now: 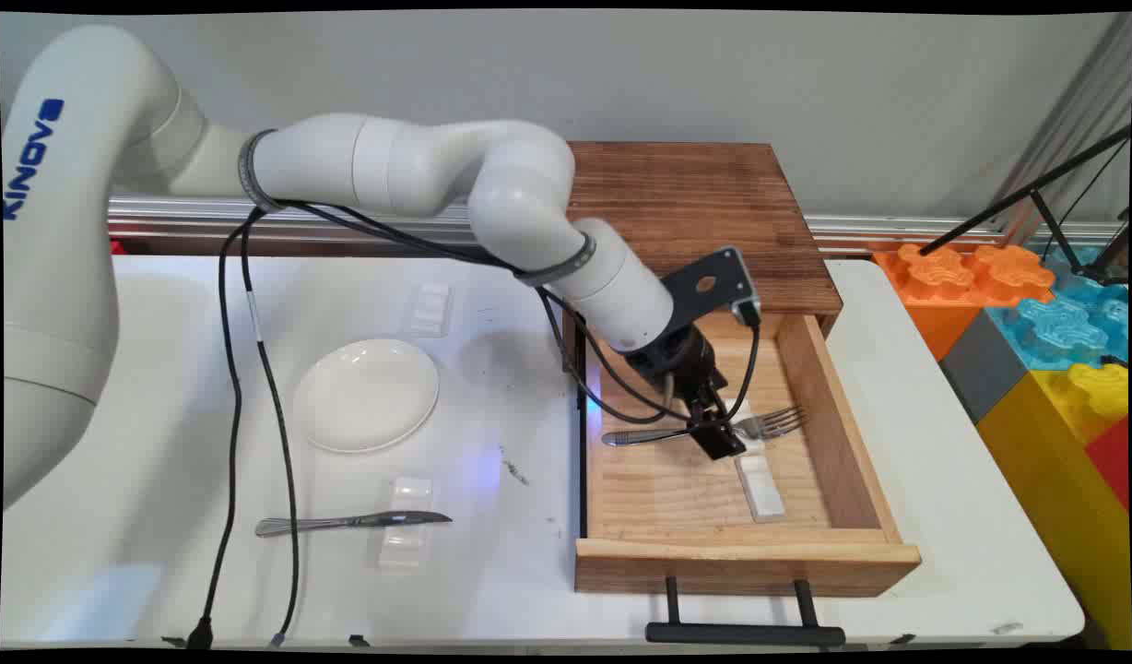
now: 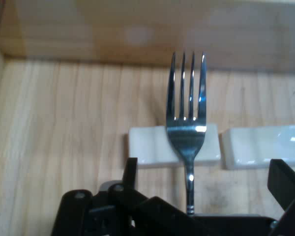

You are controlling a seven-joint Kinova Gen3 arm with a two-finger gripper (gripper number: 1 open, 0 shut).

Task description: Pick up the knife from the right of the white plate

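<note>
gripper (image 1: 715, 433) inside open wooden drawer (image 1: 810, 387), fingers spread wide either side of fork (image 1: 704, 429) neck, not clamping it, fork flat across white rest (image 1: 758, 484) on drawer floor, tines pointing away from hand, plate (image 1: 366, 394) and knife (image 1: 354, 522) outside drawer on table (image 1: 492, 387)

Arm (image 1: 391, 175) bent at elbow, wrist angled down to right; gripper (image 1: 716, 433) lowered, fingers (image 2: 285, 184) spread apart.

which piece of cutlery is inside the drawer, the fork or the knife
The fork. It lies in the open drawer under the claw, its head on a white rest. The knife lies out on the table.
</note>
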